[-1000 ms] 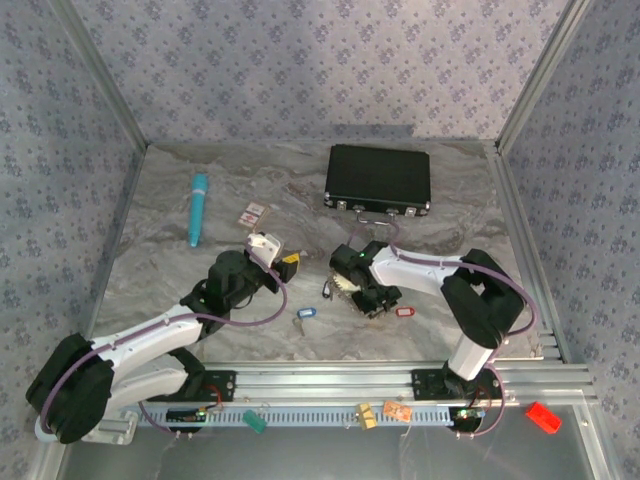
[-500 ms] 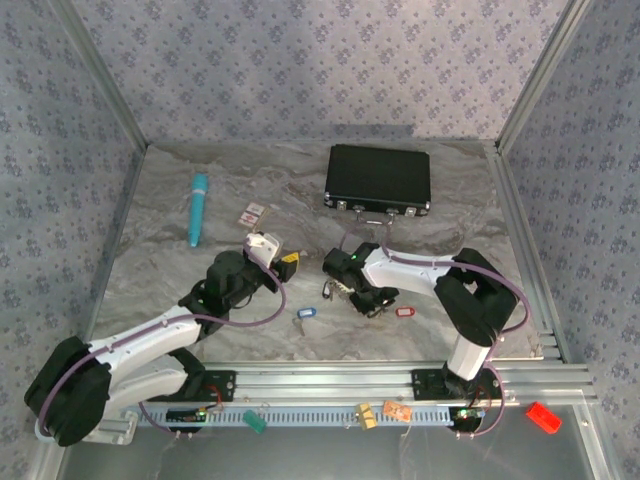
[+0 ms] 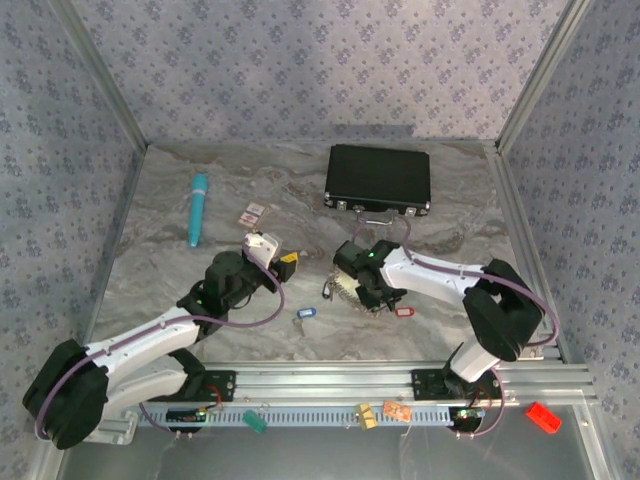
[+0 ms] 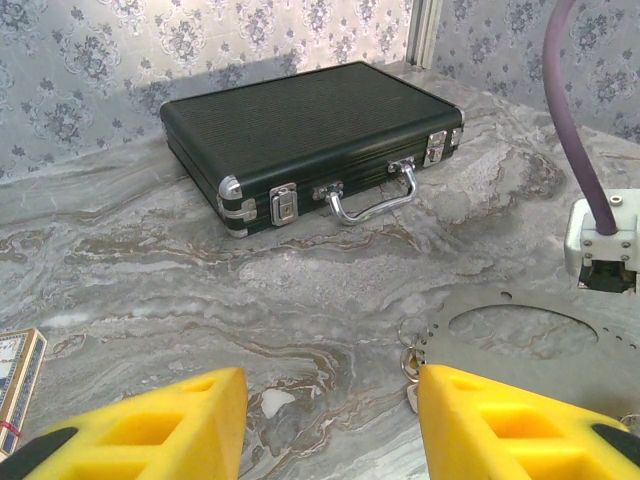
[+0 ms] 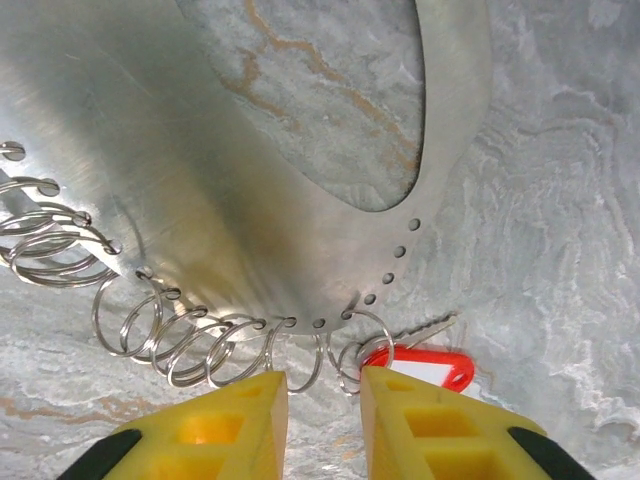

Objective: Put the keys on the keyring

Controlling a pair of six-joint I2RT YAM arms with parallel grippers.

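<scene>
The keyring (image 5: 230, 170) is a flat silvery plate with a large hole and small edge holes that carry several split rings (image 5: 190, 345). It lies under my right gripper (image 3: 378, 298) and shows as the keyring (image 3: 347, 287) and the keyring (image 4: 520, 345). My right gripper (image 5: 322, 400) has its jaws narrowly open just off the plate's edge, with two rings reaching in between the tips. A red-tagged key (image 5: 425, 365) lies beside its right finger and shows as the red key (image 3: 404, 311). A blue-tagged key (image 3: 305, 313) and a dark key (image 3: 327, 290) lie loose. My left gripper (image 4: 333, 420) is open and holds nothing.
A black case (image 3: 378, 179) with a metal handle (image 4: 372, 200) stands at the back. A teal tube (image 3: 197, 208) and a small pink-and-white card (image 3: 253, 213) lie at the back left. My left gripper (image 3: 286, 266) hovers left of the keyring.
My right gripper swung left over the keyring, then back to the right, and its elbow moved right. The left arm and the loose keys stayed put.
</scene>
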